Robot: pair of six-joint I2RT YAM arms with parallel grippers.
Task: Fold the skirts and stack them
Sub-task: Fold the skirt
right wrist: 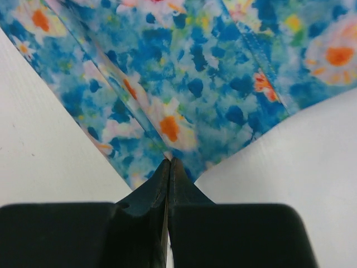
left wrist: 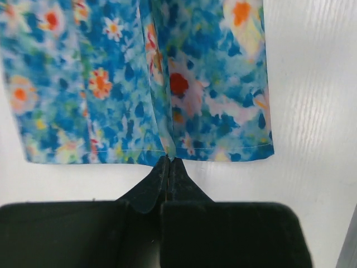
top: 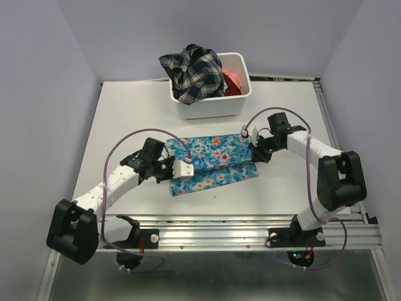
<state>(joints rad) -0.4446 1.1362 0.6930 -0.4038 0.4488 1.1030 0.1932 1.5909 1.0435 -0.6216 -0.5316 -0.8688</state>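
The blue flowered skirt (top: 212, 162) lies stretched across the middle of the table, partly folded along its length. My left gripper (top: 170, 168) is shut on its left hem; in the left wrist view the closed jaws pinch the hem edge (left wrist: 169, 156). My right gripper (top: 254, 150) is shut on the skirt's right end; in the right wrist view the closed jaws pinch a fold of the cloth (right wrist: 169, 159). A dark plaid skirt (top: 191, 72) and a coral-red skirt (top: 232, 81) sit piled in the bin.
A white bin (top: 213, 106) stands at the back centre of the table, just behind the blue skirt. The table's metal rail (top: 250, 229) runs along the near edge by the arm bases.
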